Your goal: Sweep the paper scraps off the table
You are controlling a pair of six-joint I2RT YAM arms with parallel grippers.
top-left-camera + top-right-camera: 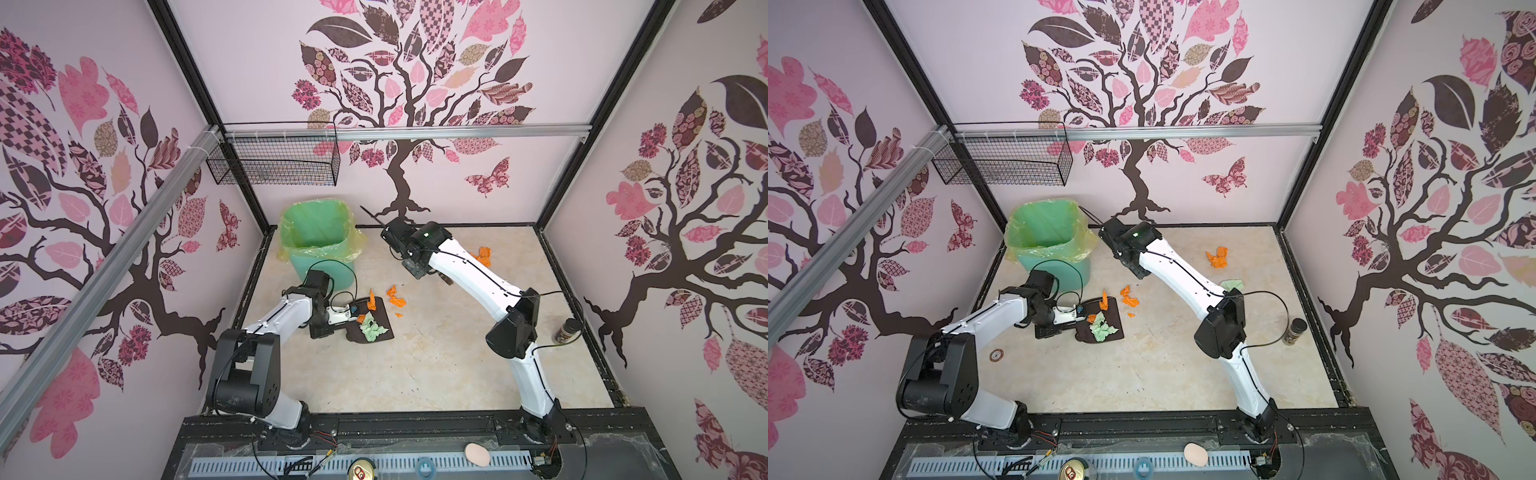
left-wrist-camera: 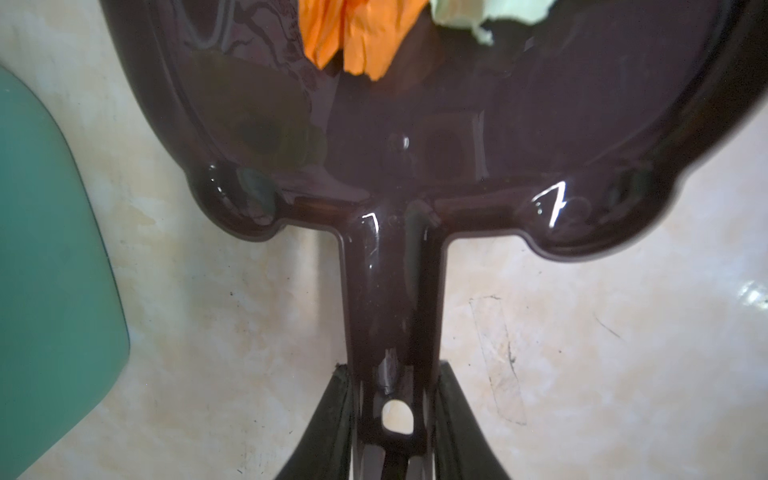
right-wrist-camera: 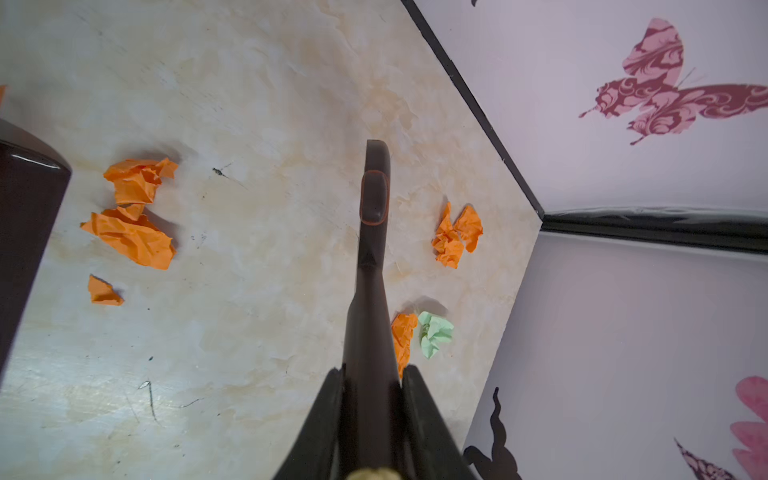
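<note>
My left gripper (image 2: 392,370) is shut on the handle of a dark brown dustpan (image 1: 370,324) lying flat on the table (image 1: 395,374). Orange (image 1: 371,300) and mint-green paper scraps (image 1: 376,330) lie in the pan. Just beyond its right edge, more orange scraps (image 1: 397,296) sit on the table. Another orange clump (image 1: 482,254) lies at the back right, and a mint scrap (image 1: 1233,284) shows beside my right forearm. My right gripper (image 3: 372,370), raised near the back wall, is shut on a dark brown brush (image 3: 372,249), whose handle end points out between the scraps.
A green bin (image 1: 320,245) with a yellowish liner stands at the back left, close to the dustpan. A small jar (image 1: 567,330) stands by the right edge. A wire basket (image 1: 274,164) hangs on the back wall. A round disc (image 1: 996,354) lies near the left arm.
</note>
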